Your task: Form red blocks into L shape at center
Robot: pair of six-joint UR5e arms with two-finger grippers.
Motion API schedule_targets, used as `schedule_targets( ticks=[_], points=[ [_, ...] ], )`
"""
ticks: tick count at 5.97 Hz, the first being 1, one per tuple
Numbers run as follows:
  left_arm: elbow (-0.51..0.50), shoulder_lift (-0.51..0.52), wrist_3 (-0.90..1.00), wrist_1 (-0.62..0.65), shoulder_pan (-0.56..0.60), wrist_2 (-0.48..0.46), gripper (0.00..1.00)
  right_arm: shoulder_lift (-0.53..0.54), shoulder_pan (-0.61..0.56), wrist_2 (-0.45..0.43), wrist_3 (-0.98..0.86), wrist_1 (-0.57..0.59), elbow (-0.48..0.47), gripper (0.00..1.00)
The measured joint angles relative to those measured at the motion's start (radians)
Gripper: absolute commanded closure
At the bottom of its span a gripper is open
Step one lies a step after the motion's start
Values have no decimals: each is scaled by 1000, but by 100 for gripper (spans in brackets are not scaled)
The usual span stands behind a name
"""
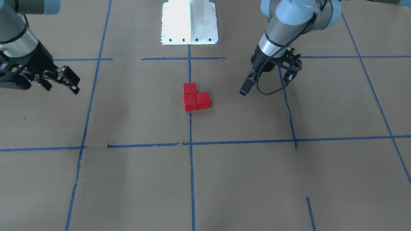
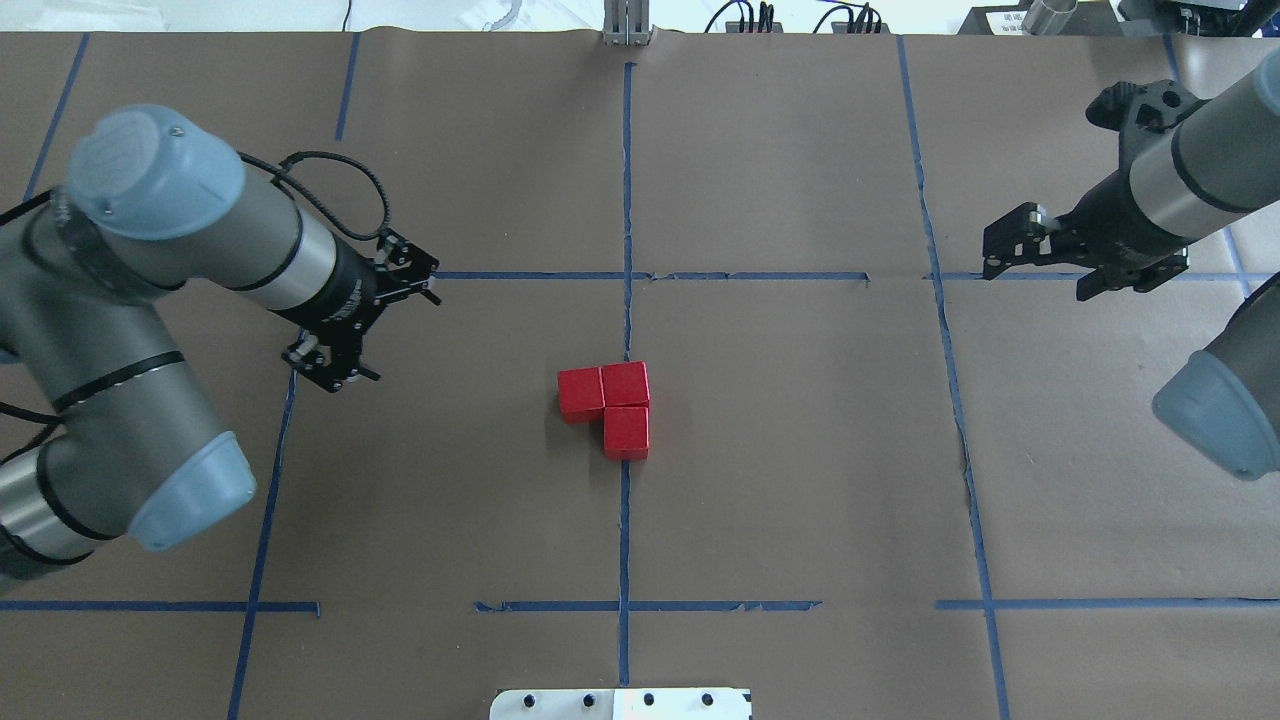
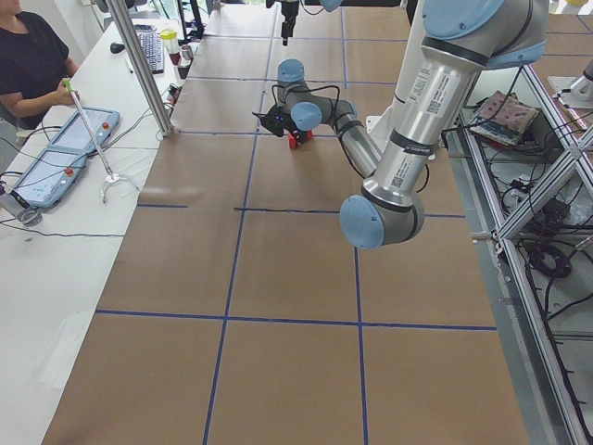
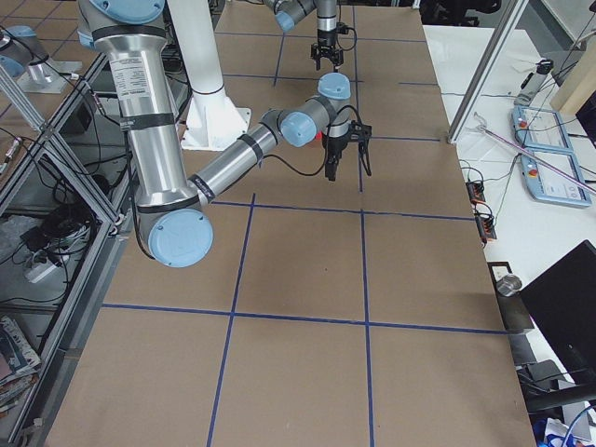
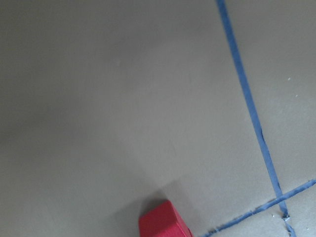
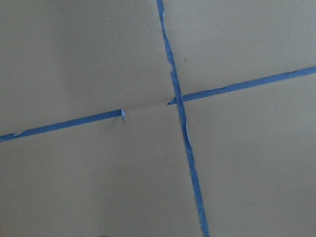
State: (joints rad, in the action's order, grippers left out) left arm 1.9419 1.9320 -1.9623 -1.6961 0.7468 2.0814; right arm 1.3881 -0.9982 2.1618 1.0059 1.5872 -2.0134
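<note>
Three red blocks sit touching in an L on the brown paper at the table's centre, on the middle tape line: one [image 2: 580, 392], the corner one [image 2: 626, 384] and one [image 2: 626, 432]. They also show in the front view [image 1: 190, 102]. One block shows at the bottom edge of the left wrist view [image 5: 163, 223]. My left gripper [image 2: 372, 322] [image 1: 266, 84] is open and empty, off to the blocks' left. My right gripper [image 2: 1050, 266] [image 1: 61, 84] is open and empty, far to their right. Neither touches a block.
The white robot base plate [image 1: 189, 22] stands at the table's robot-side edge. Blue tape lines [image 2: 625, 200] mark a grid on the paper. An operator [image 3: 32, 60] sits at a side table with tablets beyond the far edge.
</note>
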Motion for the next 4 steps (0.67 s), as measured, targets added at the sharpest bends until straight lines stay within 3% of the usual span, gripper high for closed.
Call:
schedule_targets(
  ticks=[2,4],
  points=[
    [30,-173,440,-7,170,129,0,15,-130,88,-211,0,106,0],
    [-20,-295,1056,-5,365,251,0,75,-261,177,-428,-1,161,0]
  ],
)
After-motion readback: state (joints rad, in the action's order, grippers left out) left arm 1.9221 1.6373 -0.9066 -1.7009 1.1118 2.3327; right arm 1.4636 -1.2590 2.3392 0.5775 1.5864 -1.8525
